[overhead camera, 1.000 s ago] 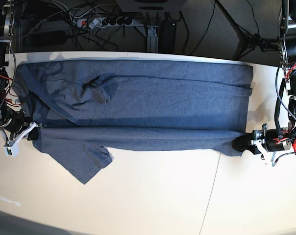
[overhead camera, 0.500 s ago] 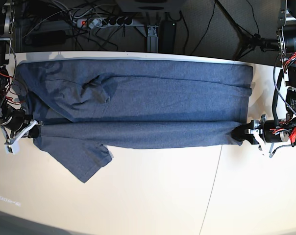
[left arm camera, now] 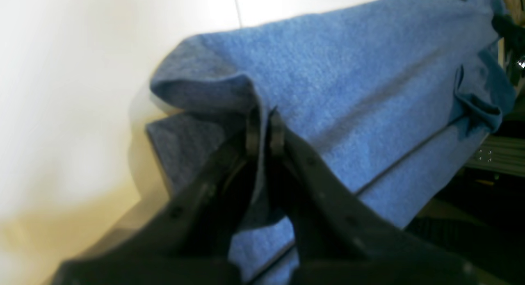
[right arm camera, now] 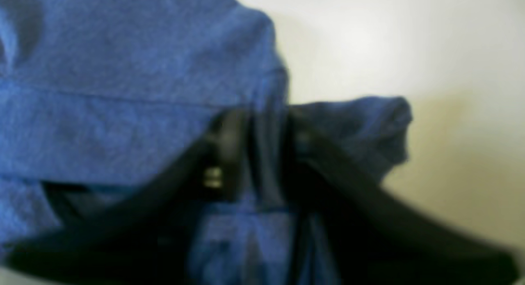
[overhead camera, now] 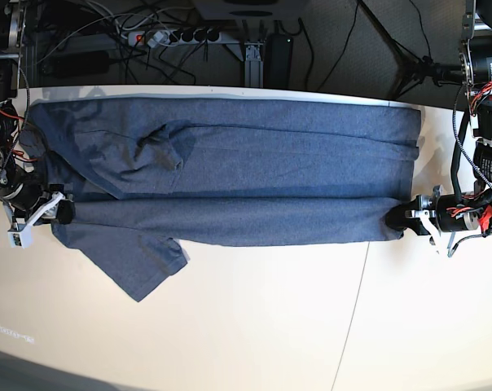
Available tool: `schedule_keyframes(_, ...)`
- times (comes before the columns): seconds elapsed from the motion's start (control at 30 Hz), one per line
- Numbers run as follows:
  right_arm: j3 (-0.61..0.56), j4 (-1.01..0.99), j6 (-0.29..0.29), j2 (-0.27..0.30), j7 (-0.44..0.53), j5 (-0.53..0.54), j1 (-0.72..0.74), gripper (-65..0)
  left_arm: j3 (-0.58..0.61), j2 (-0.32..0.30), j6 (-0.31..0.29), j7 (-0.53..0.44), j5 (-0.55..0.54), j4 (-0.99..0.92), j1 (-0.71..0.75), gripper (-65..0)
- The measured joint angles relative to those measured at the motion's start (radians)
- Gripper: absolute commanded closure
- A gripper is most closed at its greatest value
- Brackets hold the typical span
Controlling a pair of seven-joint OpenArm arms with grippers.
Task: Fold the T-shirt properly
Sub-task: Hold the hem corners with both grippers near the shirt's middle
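The blue-grey T-shirt (overhead camera: 230, 171) lies stretched across the white table (overhead camera: 254, 326), its near long edge folded over and lifted into a taut band. One sleeve (overhead camera: 140, 265) hangs toward the front left. No lettering shows. My left gripper (overhead camera: 398, 220) is shut on the hem corner at the right; the left wrist view shows its black fingers (left arm camera: 251, 133) pinching a fold of the T-shirt (left arm camera: 348, 80). My right gripper (overhead camera: 60, 212) is opening at the shoulder edge at the left; the blurred right wrist view shows cloth (right arm camera: 123, 71) between its fingers (right arm camera: 227, 145).
A power strip (overhead camera: 177, 36), cables and stand legs lie behind the table's far edge. A seam in the tabletop (overhead camera: 353, 309) runs from the shirt toward the front. The shirt's far edge lies close to the table's back edge.
Both grippers have carried the lifted near edge further toward the back of the table, so the folded band has narrowed the gap to the upper layer. The loose sleeve barely moved.
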Motion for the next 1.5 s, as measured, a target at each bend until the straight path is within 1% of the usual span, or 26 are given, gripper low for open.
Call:
schedule_keyframes(0.03, 0.000, 0.000, 0.000, 0.000, 0.008, -0.001, 0.003, -32.9, 0.000, 0.000, 0.000, 0.000, 0.001, 0.000, 0.000, 0.0)
schedule_keyframes(0.1, 0.000, 0.000, 0.000, 0.000, 0.012, -0.005, 0.019, -32.8, 0.000, 0.000, 0.000, 0.000, 0.003, 0.000, 0.000, 0.0)
schedule_keyframes(0.3, 0.001, 0.000, 0.000, 0.000, 0.023, 0.006, 0.127, -32.8, 0.000, 0.003, 0.000, 0.000, 0.016, 0.000, 0.000, 0.0)
schedule_keyframes(0.4, 0.002, 0.000, 0.000, -0.006, 0.010, -0.031, 0.174, -32.8, 0.000, 0.003, 0.000, 0.000, 0.021, 0.000, 0.000, 0.0)
schedule_keyframes(0.47, 0.003, -0.006, 0.000, -0.025, -0.008, -0.071, 0.208, -32.8, 0.000, 0.003, 0.000, 0.000, 0.023, 0.000, 0.000, 0.0)
schedule_keyframes(0.53, 0.001, -0.048, 0.000, -0.059, -0.011, -0.101, 0.253, -32.8, 0.000, 0.003, 0.000, 0.000, 0.023, 0.000, 0.000, 0.0)
schedule_keyframes(0.63, -0.020, -0.174, -0.001, -0.114, -0.005, -0.130, 0.325, -32.8, 0.000, 0.003, 0.000, -0.001, 0.023, 0.001, -0.003, 0.0)
schedule_keyframes(0.73, -0.035, -0.309, -0.001, -0.162, -0.003, -0.200, 0.394, -32.8, 0.000, 0.003, 0.000, 0.000, 0.023, 0.001, -0.003, 0.0)
schedule_keyframes(0.87, -0.037, -0.441, -0.001, -0.195, -0.004, -0.225, 0.480, -32.8, 0.000, 0.003, 0.000, 0.005, 0.022, 0.001, -0.002, 0.0)
schedule_keyframes(0.97, -0.037, -0.489, 0.000, -0.200, -0.008, -0.223, 0.499, -32.8, 0.000, 0.002, 0.000, 0.004, 0.021, 0.001, -0.002, 0.0)
schedule_keyframes(1.03, -0.037, -0.514, 0.000, -0.199, -0.028, -0.225, 0.494, -32.8, 0.000, 0.000, 0.000, 0.004, 0.021, 0.001, -0.002, 0.0)
schedule_keyframes(1.07, -0.036, -0.523, 0.003, -0.199, -0.010, -0.221, 0.489, -32.7, 0.000, 0.000, 0.000, 0.004, 0.021, 0.001, -0.002, 0.0)
schedule_keyframes(1.27, -0.050, -0.557, 0.007, -0.208, -0.025, -0.233, 0.500, -32.7, 0.000, 0.000, 0.000, 0.004, 0.011, 0.001, -0.002, 0.0)
schedule_keyframes(1.37, -0.094, -0.557, 0.009, -0.220, -0.028, -0.221, 0.507, -32.7, 0.000, 0.000, 0.000, 0.004, 0.012, 0.001, -0.002, 0.0)
schedule_keyframes(1.5, -0.193, -0.552, 0.010, -0.240, -0.021, -0.190, 0.512, -32.7, 0.000, 0.000, 0.000, 0.004, 0.011, 0.001, -0.002, 0.0)
